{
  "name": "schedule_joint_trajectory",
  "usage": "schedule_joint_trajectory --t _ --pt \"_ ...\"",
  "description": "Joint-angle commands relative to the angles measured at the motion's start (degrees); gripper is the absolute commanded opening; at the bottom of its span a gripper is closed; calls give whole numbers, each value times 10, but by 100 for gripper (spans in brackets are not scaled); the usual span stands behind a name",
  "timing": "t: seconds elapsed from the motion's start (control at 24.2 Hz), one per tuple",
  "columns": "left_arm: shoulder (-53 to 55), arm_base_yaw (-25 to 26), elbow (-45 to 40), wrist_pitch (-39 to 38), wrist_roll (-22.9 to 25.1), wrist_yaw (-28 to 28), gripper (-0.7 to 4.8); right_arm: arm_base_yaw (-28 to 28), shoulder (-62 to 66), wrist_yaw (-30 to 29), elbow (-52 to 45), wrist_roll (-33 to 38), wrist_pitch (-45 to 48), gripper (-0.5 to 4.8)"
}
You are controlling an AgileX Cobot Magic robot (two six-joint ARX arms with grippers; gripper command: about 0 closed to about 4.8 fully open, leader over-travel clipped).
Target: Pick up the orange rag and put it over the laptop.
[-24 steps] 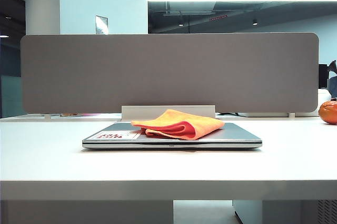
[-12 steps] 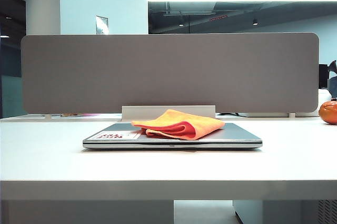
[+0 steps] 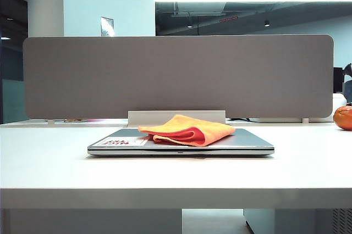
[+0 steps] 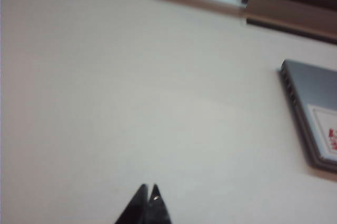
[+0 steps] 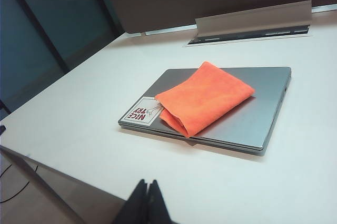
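Both grippers, left (image 4: 149,188) and right (image 5: 147,183), jaws closed; orange rag (image 3: 187,129) stays draped on laptop (image 3: 242,141) (unmoved).

A white-and-red sticker (image 5: 144,112) at one corner of the closed laptop (image 5: 247,124) lid carries the only legible text, dark red block capitals in two lines that appear to read "NICE TRY", seen inverted in the right wrist view. In the exterior view the same sticker (image 3: 119,142) shows only as unreadable red marks. In the left wrist view its lettering (image 4: 331,133) is blurred and cut off.
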Motion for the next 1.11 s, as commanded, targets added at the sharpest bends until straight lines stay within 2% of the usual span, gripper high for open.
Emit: schedule_joint_trajectory --t 0.04,0.66,0.74,0.82,0.95,1.11 --pt "-5 -2 1 -13 9 7 -5 0 -1 -1 2 2 8 -5" --pt "-5 -6 1 -5 13 13 -5 0 -2 0 2 2 8 -5" --pt "-5 -6 1 -5 13 13 -5 0 -2 2 2 -25 7 -5" --pt "-5 -6 1 -5 13 13 -5 0 -2 29 -9 -21 30 -5" --pt "-5 -6 1 -5 13 13 -5 0 -2 40 -73 -3 132 -5" --pt "-5 -6 1 -5 13 13 -5 1 -2 86 -121 27 181 -5"
